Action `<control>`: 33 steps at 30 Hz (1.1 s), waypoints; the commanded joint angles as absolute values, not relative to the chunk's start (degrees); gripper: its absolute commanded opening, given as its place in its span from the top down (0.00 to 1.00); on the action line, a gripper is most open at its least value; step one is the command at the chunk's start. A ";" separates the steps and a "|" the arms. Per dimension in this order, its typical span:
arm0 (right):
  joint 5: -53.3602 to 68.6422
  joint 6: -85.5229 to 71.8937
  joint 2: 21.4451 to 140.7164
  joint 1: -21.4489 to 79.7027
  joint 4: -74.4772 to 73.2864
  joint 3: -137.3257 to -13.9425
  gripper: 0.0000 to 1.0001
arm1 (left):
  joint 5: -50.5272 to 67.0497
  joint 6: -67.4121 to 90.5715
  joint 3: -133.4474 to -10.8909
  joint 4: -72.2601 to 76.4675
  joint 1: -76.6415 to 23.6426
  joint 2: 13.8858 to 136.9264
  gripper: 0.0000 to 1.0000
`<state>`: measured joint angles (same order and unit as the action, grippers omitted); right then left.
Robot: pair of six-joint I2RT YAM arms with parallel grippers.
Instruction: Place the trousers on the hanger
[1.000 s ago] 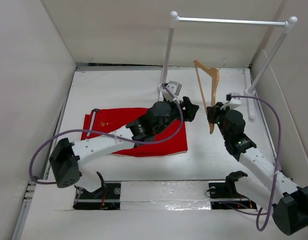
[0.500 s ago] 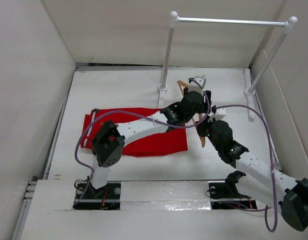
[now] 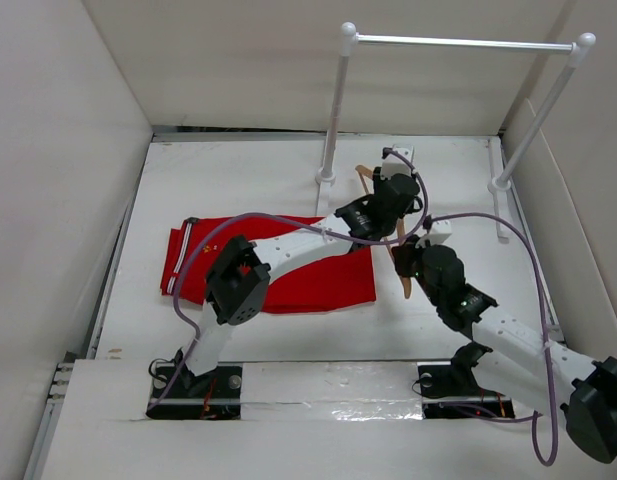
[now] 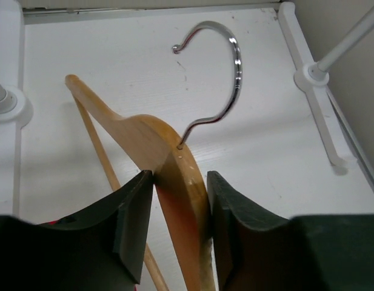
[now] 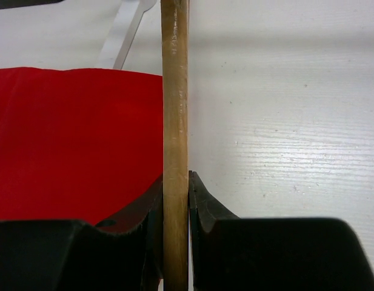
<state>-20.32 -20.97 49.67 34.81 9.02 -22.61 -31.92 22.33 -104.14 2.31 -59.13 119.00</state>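
With the right gripper [image 5: 176, 182], clamps the lower part of a shoulder arm of the slim light tan wooden triangular hanger [image 4: 135, 130]. With the left gripper [image 4: 179, 182], is still closing around its crown just below the metal hook [image 4: 235, 66]. Locates the bright red soft cloth trousers [image 3: 318, 285] flat on the white table [image 3: 238, 180], left of the hanger, long axis left to right, right end just beside the bar. Probably calls for the left arm, nearer the cloth.

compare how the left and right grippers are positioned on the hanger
The left gripper is still closing around the hanger at its thick top by the metal hook; the right gripper pinches a slim straight part. The left jaws stand wider, the right nearly shut. Both are at the same hanger, beside the trousers.
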 commanded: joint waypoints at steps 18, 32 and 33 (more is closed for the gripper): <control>-27.51 -22.94 46.59 41.92 7.03 -25.23 0.59 | -32.08 24.33 -93.38 7.11 -58.54 114.36 1.00; -7.52 -21.27 34.53 35.17 -4.31 -25.57 0.74 | -29.79 43.31 -61.01 32.07 -60.46 97.12 1.00; -5.12 -21.27 37.33 32.55 -4.05 -25.84 0.95 | -31.01 44.55 -58.65 33.73 -61.25 96.42 1.00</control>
<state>-14.98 -22.28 34.26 36.47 -4.08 -23.24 -28.88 38.09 -62.41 23.66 -59.20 100.95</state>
